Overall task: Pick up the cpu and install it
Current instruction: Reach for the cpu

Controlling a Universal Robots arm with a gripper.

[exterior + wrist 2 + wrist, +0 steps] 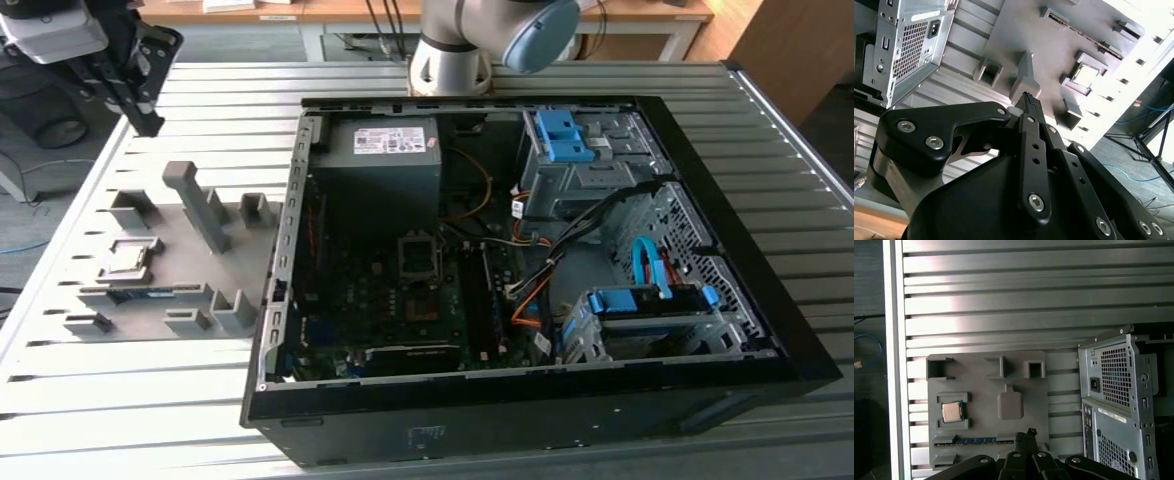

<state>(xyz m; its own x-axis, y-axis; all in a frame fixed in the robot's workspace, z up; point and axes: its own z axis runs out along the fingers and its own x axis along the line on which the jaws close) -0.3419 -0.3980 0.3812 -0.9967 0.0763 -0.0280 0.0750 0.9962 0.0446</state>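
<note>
Ribbed aluminium tabletop [174, 400] gleaming under bright light, pale wooden desks [347, 12] beyond it, grey floor [240, 45] beneath, blue cable [873, 346] trailing alongside.

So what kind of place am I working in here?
Most likely a robotics lab bench set up for PC assembly: an open computer case lies on a ribbed metal table, a grey fixture plate beside it holds the cpu, and wooden desks stand behind.

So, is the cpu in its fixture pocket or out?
In: the cpu lies flat, pocketed in the grey fixture; the gripper is apart.
</note>
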